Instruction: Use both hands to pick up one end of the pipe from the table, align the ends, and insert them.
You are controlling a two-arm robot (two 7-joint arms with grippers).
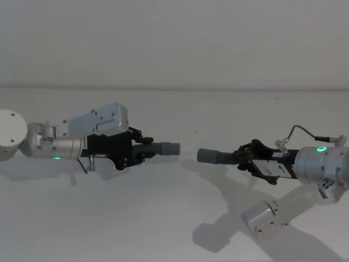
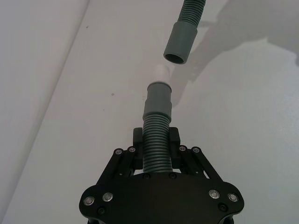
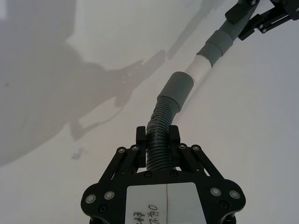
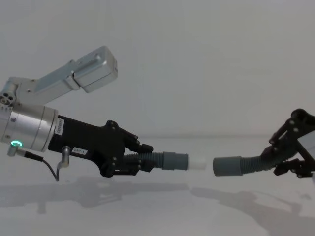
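Both pipe pieces are held above the white table (image 1: 174, 218), their ends facing across a small gap. My left gripper (image 1: 140, 150) (image 2: 156, 142) (image 4: 140, 160) is shut on the ribbed part of the left pipe piece (image 2: 156, 126). Its grey cuff (image 1: 168, 148) (image 4: 174, 161) carries a white tip (image 2: 162, 72) (image 4: 197, 162). My right gripper (image 1: 245, 156) (image 3: 158, 140) (image 4: 290, 157) is shut on the curved right pipe piece (image 3: 161, 119). That piece's open cuff (image 1: 208, 156) (image 3: 177, 88) (image 4: 227, 165) sits just short of the white tip (image 3: 201, 67), roughly in line with it.
A pale grey wall (image 1: 174, 43) rises behind the table's far edge. Grey arm links angle off each wrist, the left link (image 1: 103, 121) toward the back and the right link (image 1: 283, 210) toward the front. Arm shadows fall on the table surface.
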